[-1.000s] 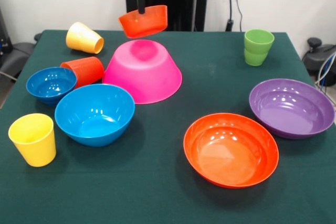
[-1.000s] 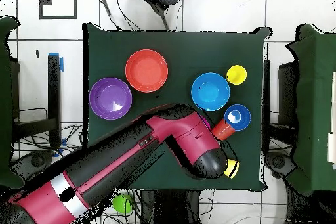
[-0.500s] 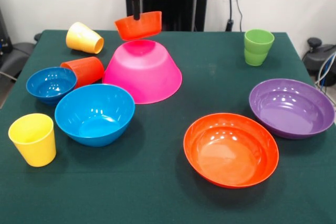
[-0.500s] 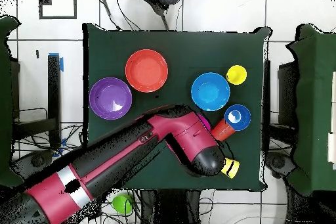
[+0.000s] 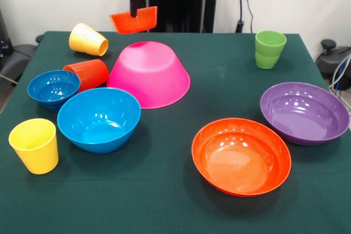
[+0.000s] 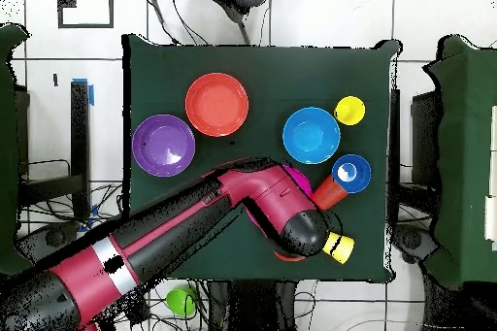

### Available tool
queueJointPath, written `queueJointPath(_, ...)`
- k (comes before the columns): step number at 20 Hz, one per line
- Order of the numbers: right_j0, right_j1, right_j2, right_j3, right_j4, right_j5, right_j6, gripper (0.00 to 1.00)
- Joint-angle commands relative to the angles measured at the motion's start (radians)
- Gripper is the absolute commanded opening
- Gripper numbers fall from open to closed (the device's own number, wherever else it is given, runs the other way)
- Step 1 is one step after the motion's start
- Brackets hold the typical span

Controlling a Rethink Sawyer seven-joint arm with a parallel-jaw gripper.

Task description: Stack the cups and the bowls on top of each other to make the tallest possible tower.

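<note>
While the big pink bowl sits upside down on the table, the gripper has the small orange bowl pinched by its rim, tilted, hanging in the air just above and behind the pink one, not touching it.

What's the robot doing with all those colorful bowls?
The robot's claw holds a small orange bowl in the air, above and behind the big pink bowl, which sits upside down on the table. The other bowls and cups lie spread around, none stacked yet.
</note>
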Motion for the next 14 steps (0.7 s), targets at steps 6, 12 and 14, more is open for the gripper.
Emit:
queueJointPath(6, 0.011, 0.018, 0.154, -0.112, 0.017, 0.038, 0.193, 0.00)
queueJointPath(12, 0.028, 0.058, 0.138, -0.137, -0.029, -0.029, 0.308, 0.00)
queueJointPath(14, 0.033, 0.074, 0.131, -0.146, -0.060, -0.070, 0.351, 0.00)
